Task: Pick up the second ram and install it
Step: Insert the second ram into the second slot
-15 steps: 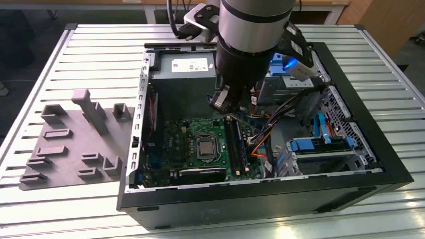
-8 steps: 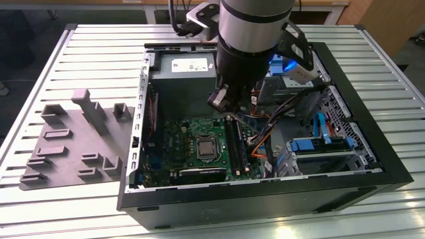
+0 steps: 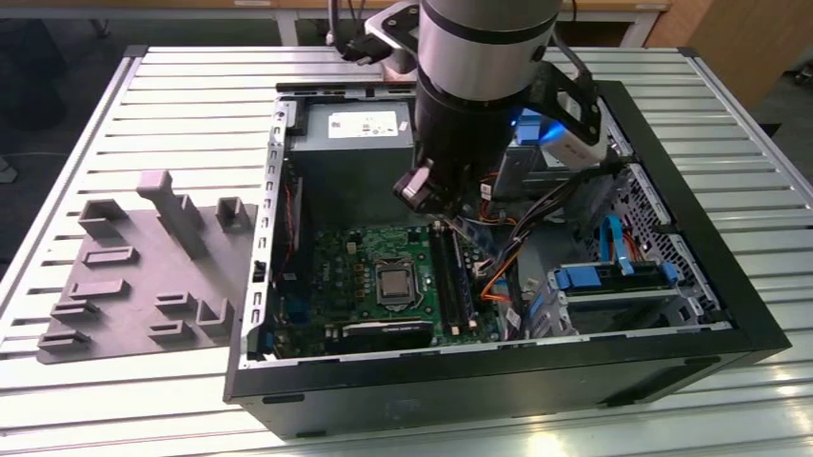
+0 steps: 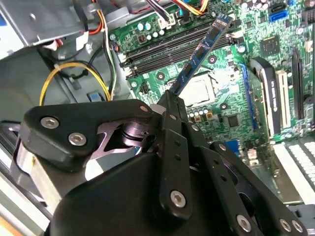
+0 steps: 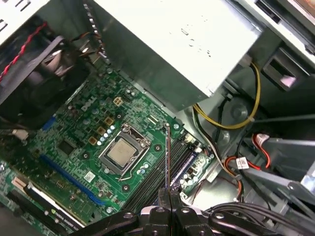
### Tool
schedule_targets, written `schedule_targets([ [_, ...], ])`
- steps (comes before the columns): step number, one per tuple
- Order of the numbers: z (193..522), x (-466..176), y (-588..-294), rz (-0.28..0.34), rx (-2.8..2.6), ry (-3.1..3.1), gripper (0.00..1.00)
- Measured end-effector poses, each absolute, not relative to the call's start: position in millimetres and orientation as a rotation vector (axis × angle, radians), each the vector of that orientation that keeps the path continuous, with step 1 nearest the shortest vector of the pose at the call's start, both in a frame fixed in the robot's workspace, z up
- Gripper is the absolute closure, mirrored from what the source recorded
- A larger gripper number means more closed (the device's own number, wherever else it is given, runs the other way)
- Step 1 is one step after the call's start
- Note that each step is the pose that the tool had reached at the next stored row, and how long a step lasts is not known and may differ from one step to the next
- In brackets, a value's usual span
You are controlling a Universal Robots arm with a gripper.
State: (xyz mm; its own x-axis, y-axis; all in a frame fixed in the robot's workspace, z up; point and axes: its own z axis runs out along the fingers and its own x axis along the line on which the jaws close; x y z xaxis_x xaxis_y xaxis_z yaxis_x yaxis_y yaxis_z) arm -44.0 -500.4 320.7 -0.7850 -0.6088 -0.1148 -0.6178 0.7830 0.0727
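My gripper (image 4: 171, 101) is shut on the second ram (image 4: 199, 51), a long narrow blue-green stick that juts out from between the fingers. In the first wrist view the ram (image 5: 168, 157) appears edge-on, upright over the black slot rails (image 5: 162, 179) beside the processor socket (image 5: 120, 151). In the exterior view my gripper (image 3: 439, 217) hangs inside the open computer case, well above the slot rails (image 3: 447, 276) of the green motherboard (image 3: 343, 286). The stick's lower edge is well above the slots; they do not touch.
A grey plastic tray (image 3: 128, 276) with upright blocks lies on the slatted table at the exterior view's left. The power supply (image 3: 349, 143), orange and yellow cables (image 3: 496, 276) and blue drive brackets (image 3: 610, 276) crowd the case around the arm.
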Motion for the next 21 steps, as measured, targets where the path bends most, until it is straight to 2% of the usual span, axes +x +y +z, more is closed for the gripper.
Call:
schedule_targets([
  [21, 320.0, -44.0, -500.4, 0.143, -0.583, 2.983, 0.89],
])
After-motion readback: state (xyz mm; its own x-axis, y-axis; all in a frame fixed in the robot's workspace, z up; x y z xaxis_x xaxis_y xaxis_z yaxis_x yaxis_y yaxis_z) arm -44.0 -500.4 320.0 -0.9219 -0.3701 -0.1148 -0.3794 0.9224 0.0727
